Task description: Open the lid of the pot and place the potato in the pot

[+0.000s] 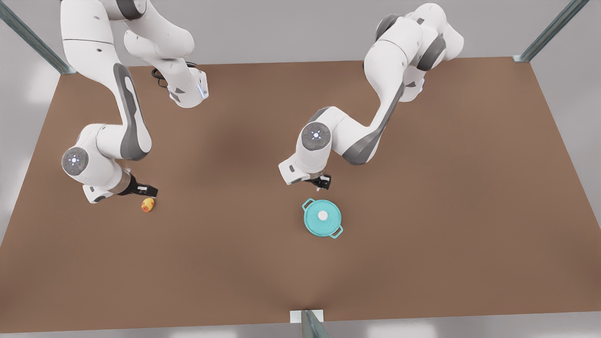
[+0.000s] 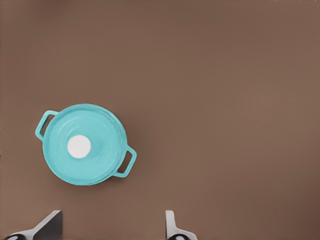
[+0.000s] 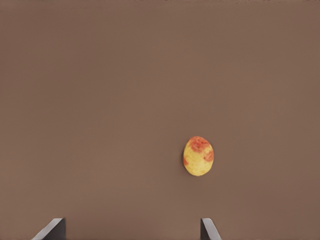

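Lid [image 1: 322,217]: rigid, likely light; grip its white knob [image 1: 322,215]. Left claw [image 1: 322,184] spread empty just beside lid. Potato [image 1: 148,204]: small, firm, may roll; right claw [image 1: 149,191] spread empty, far from lid.

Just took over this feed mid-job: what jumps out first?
The teal pot sits mid-table, its lid still on, with the left gripper open beside it. Toward the front view's left, the small yellow-red potato lies on the brown table, next to the open right gripper.
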